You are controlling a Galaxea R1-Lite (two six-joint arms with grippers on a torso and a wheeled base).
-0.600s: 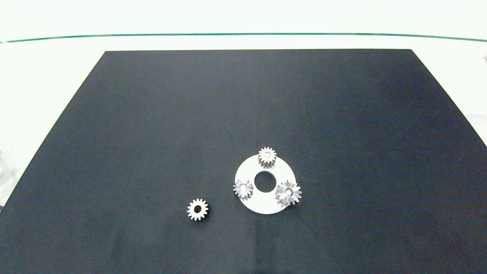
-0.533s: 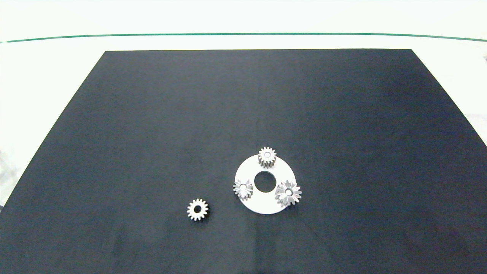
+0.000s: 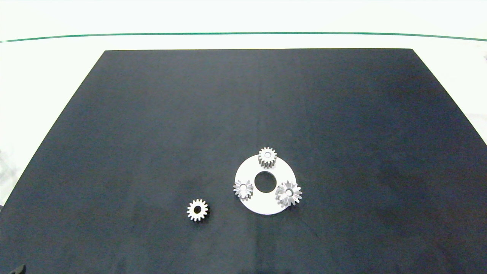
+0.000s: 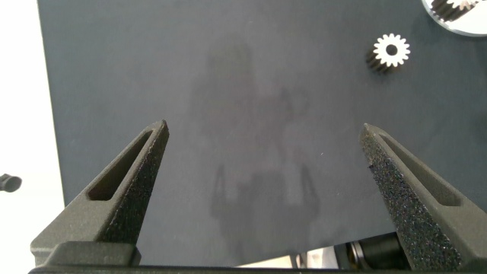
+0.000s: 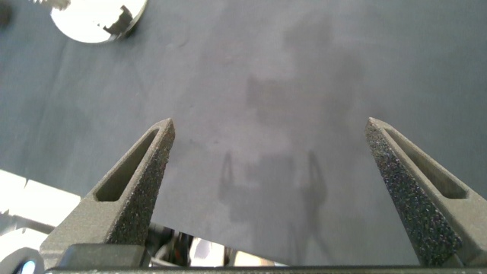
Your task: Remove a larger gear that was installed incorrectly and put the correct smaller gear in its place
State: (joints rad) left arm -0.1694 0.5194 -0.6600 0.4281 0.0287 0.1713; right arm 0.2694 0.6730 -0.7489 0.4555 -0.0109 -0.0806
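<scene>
Here, a white disc (image 3: pixel 265 205) with a round centre hole is lying flat on the black mat (image 3: pixel 243 114), toward the near middle of the mat. Three gears are sitting around its rim. The larger gear (image 3: pixel 288 193), shiny with sharp star-like teeth, is sitting on the disc's right near edge, its teeth reaching just past the rim. A small star gear (image 3: pixel 243 188) is sitting on the left edge, and a blunt gear (image 3: pixel 267 156) with a pale plugged centre is sitting on the far edge.

The smaller gear (image 3: pixel 197 209), matte with short blunt teeth and an open round hole, is lying flat on the mat on its own, to the left of the disc and a little nearer the camera, apart from it and touching nothing else.

The left gripper (image 4: pixel 265 133) is hovering above bare mat near the mat's near left edge, its fingers (image 4: pixel 144 164) spread wide and holding nothing; its wrist view is also showing the smaller gear (image 4: pixel 391 51) further out, and a slice of the disc (image 4: pixel 455 23) at the frame's corner.

The right gripper (image 5: pixel 268 125) is hovering over bare mat on the other side, its fingers (image 5: pixel 148 160) likewise spread wide and empty, with the disc (image 5: pixel 91 23) showing well beyond them.

Neither gripper is touching any gear.
</scene>
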